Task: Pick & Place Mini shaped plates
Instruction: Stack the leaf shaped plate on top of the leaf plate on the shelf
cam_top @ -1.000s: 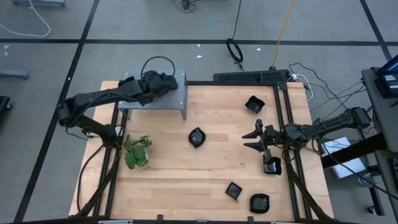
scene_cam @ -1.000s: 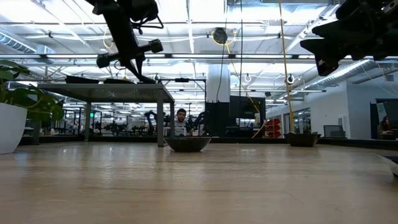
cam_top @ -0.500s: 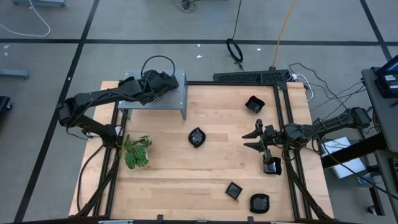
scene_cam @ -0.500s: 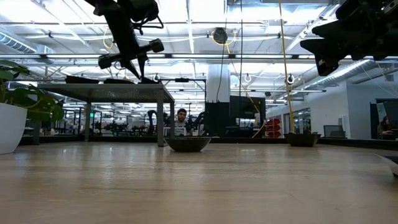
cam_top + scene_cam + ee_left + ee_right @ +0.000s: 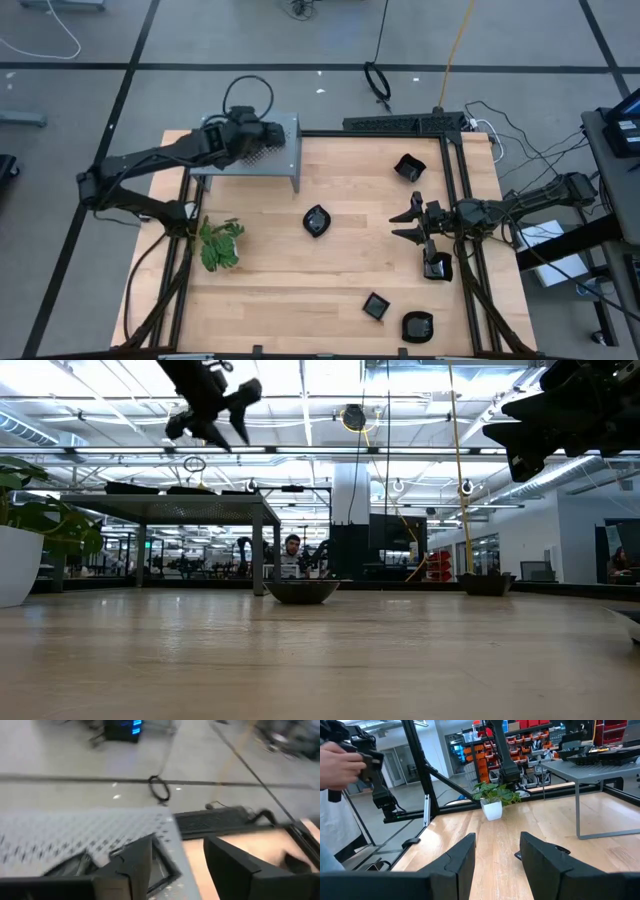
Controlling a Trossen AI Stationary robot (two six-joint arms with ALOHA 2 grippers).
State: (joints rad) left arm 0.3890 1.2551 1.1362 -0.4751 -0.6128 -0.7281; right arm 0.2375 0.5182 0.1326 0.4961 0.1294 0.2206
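Left claw (image 5: 262, 133) hovering spread above the grey shelf (image 5: 282, 128).
Right claw (image 5: 412, 224) is waiting spread over the counter (image 5: 300, 270), near a black plate (image 5: 316, 221).

I see glossy black mini shaped plates (image 5: 316, 221) on my pale wood-grain tabletop (image 5: 280, 270). The shelf (image 5: 275, 152) is grey with a dotted perforation pattern. The plant (image 5: 220, 244) is green in a white pot (image 5: 493, 810).
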